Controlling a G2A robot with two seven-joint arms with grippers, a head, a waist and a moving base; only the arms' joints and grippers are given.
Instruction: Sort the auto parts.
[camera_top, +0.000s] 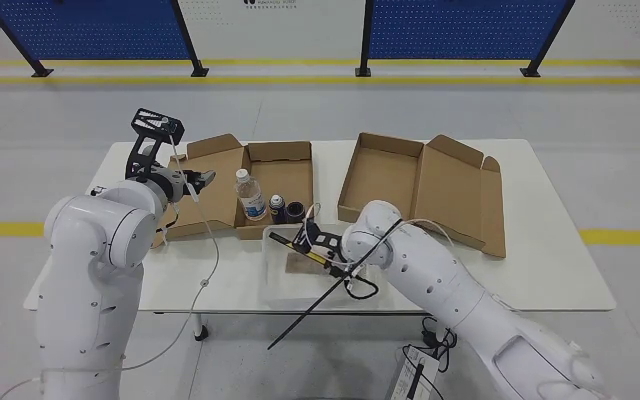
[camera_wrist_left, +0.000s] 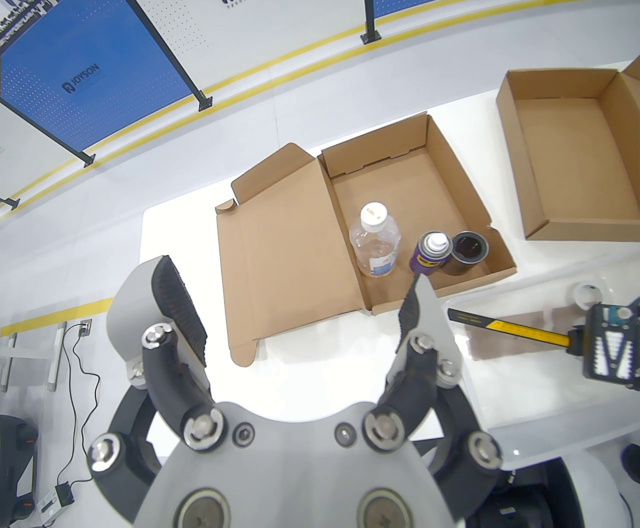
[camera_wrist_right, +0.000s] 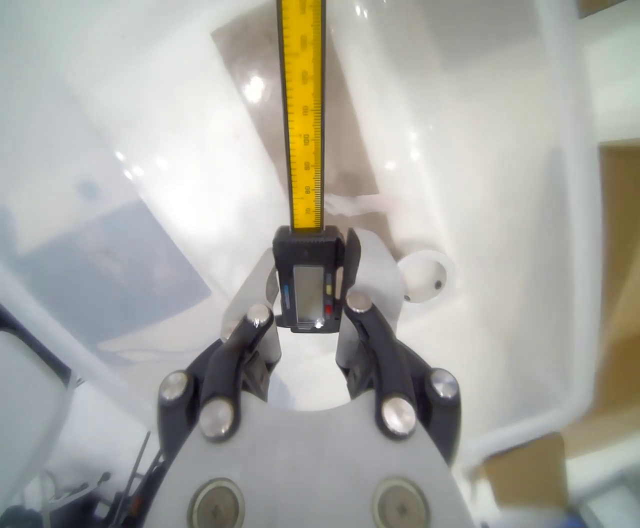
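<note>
- Held in the right gripper (camera_wrist_right: 311, 300), fingers drawn tight on the display housing alone: black digital caliper with a yellow graduated beam (camera_wrist_right: 304, 125), beam projecting well beyond the jaws.
- Positioned over the shallow white plastic tub (camera_top: 270, 292) at the middle of the near edge of the white table (camera_top: 560, 265). Small white round piece (camera_wrist_right: 425, 274) on the tub floor just beside the gripper.
- Left gripper (camera_wrist_left: 292, 282) spread wide, holding nothing, hovering above the table's left end near the lid flap of the open brown cardboard box (camera_wrist_left: 270, 240) toward the far-left corner.
- Along that box's near wall, 3 upright items: clear plastic bottle with a white cap (camera_wrist_left: 375, 245), purple spray can (camera_wrist_left: 430, 252), short black cylinder (camera_wrist_left: 467, 252).
- Second open brown cardboard box (camera_top: 385, 185) toward the far edge, right of middle, its cardboard floor in plain sight.
- Risk 1, judged: pivoting or slipping of the caliper, owing to long overhang from a hold at 1 end.
- Risk 2, judged: beam tip, now near the tub wall beside the first box, striking that wall or a box rim on any swing made before lifting.
- Risk 3, judged: toppling of bottle or can if lowered among the 3 items; arm contact near the first box.
- Room for moving, judged: widest above the table's right end and over the second box's floor.
</note>
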